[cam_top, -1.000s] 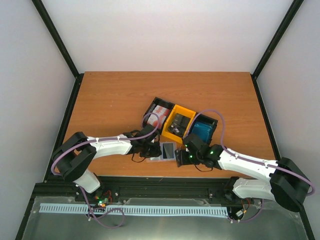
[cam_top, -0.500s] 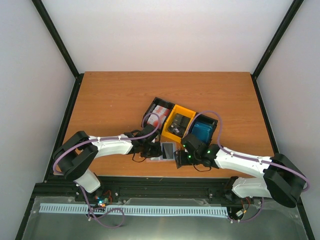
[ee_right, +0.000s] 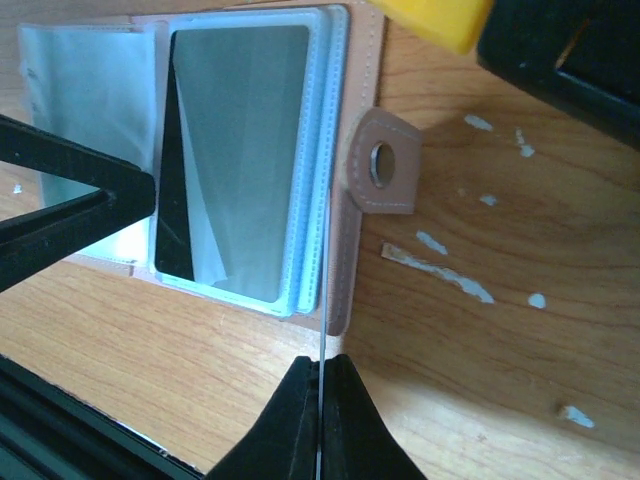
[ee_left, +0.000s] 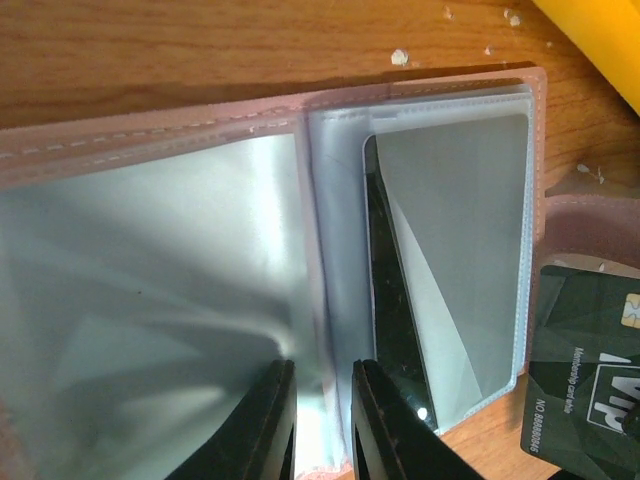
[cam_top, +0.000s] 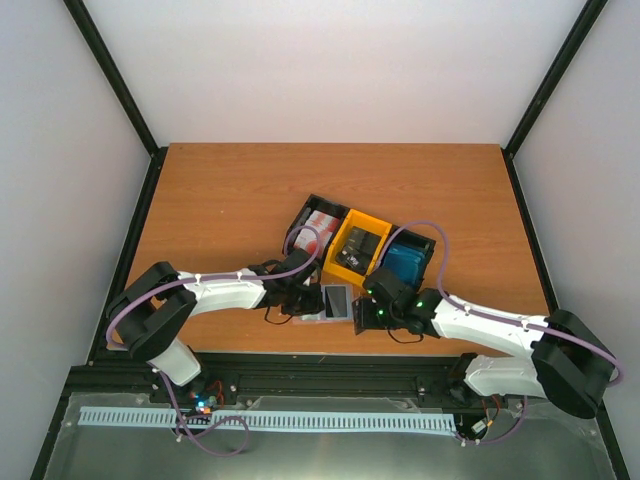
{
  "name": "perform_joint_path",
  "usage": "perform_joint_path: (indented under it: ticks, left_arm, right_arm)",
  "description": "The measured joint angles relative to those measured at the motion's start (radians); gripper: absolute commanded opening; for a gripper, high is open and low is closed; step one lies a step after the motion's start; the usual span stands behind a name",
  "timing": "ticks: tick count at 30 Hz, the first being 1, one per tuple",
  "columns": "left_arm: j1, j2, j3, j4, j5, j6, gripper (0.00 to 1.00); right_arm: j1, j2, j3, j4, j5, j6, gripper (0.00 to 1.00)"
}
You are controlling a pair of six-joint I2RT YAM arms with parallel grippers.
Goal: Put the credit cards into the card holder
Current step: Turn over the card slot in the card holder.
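Note:
The pinkish-tan card holder [cam_top: 337, 300] lies open near the table's front edge, its clear pockets up [ee_left: 150, 135]. A dark card [ee_left: 395, 320] sits in its right pocket. My left gripper [ee_left: 322, 370] has its fingertips a narrow gap apart, resting on the holder's middle fold. My right gripper [ee_right: 322, 360] is shut on a dark grey credit card [ee_right: 322, 320], seen edge-on, its far edge at the holder's outer rim [ee_right: 360, 250] beside the snap tab [ee_right: 382, 165]. The same card shows in the left wrist view [ee_left: 590, 370]. More cards lie in the bins.
Three bins stand in a row just behind the holder: a black one with red-and-white cards [cam_top: 318, 222], a yellow one with dark cards [cam_top: 358, 243], and a black one with blue cards [cam_top: 405, 260]. The table's front edge is close [ee_right: 60, 420].
My right gripper has stayed by the holder, with the card in it. The left arm and the holder have stayed put.

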Motion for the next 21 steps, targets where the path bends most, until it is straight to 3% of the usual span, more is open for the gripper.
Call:
perform_joint_path:
  ticks: [21]
  left_arm:
    - [0.000, 0.000, 0.000, 0.001, -0.002, -0.005, 0.18]
  right_arm:
    - [0.000, 0.024, -0.019, 0.131, -0.106, -0.003, 0.03]
